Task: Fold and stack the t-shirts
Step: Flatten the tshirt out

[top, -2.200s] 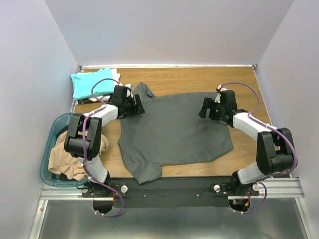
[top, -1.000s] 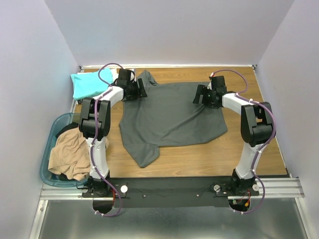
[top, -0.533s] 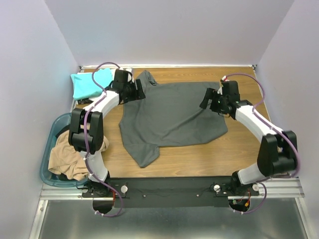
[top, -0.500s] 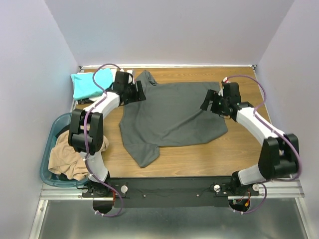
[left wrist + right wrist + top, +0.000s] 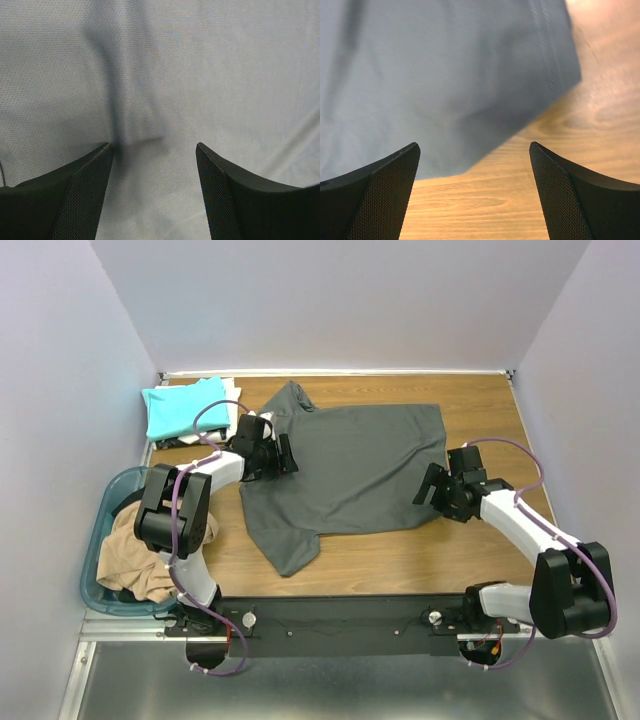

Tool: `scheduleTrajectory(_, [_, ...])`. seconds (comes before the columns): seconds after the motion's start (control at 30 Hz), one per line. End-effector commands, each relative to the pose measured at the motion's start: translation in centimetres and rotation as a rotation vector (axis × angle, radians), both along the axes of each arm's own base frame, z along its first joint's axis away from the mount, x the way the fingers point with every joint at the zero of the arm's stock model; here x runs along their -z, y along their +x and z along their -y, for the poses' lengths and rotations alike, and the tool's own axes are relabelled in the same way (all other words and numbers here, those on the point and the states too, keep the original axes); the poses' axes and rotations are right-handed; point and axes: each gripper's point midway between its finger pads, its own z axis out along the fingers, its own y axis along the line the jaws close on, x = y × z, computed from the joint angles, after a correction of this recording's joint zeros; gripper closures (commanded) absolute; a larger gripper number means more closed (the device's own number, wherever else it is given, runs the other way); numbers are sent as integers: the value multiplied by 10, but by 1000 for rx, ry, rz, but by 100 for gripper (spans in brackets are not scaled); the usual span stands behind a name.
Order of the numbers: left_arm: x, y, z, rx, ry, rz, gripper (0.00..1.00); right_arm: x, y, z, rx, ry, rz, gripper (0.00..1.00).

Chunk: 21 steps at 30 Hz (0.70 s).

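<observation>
Lying flat, fine-mesh grey t-shirt (image 5: 350, 465), wood-grain table (image 5: 495, 410)

Wearing white shells along the left arm (image 5: 215, 468) and right arm (image 5: 510, 525), broken up by black joint housings. Trailing purple cables (image 5: 215, 406) from base to wrist. Ending in the left tool (image 5: 155, 150) and right tool (image 5: 475, 150), showing black fingers (image 5: 580, 200) with dimpled inner pads (image 5: 82, 200). Rising from a black base rail (image 5: 340, 620) studded with silver knobs (image 5: 248, 618).
</observation>
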Motion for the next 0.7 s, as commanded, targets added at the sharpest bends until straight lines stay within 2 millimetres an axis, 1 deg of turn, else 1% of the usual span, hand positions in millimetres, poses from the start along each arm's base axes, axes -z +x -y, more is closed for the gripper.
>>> scheduleTrajectory(0.0, [6,-11,1,14,-5,-20,25,16,-13,14,99,-43,-59,4])
scheduleTrajectory(0.03, [5,-10,2,14,-6,-17,25,23,-16,16,102,-54,-85,4])
scheduleTrajectory(0.13, [7,-9,2,14,-3,-19,25,32,-16,18,113,-68,-98,5])
scheduleTrajectory(0.27, [11,-8,2,18,3,-25,25,31,-2,18,105,-75,-53,8])
scheduleTrajectory(0.33, [13,-9,2,20,4,-32,25,36,0,19,101,-85,-67,13])
scheduleTrajectory(0.37, [14,-9,1,20,5,-35,25,38,2,18,95,-87,-72,18])
scheduleTrajectory(0.43, [13,-8,2,21,7,-30,25,40,4,19,98,-92,-69,22])
scheduleTrajectory(0.47, [13,-8,1,22,9,-30,25,40,5,19,98,-95,-66,31])
scheduleTrajectory(0.57, [13,-6,1,22,16,-30,25,41,7,21,92,-107,-65,41])
scheduleTrajectory(0.6, [12,-5,1,23,18,-27,25,40,7,21,84,-112,-64,52])
scheduleTrajectory(0.63, [13,-5,1,25,18,-30,25,37,9,21,81,-115,-59,59])
scheduleTrajectory(0.67, [13,-5,0,27,22,-30,25,31,11,23,88,-120,-44,68])
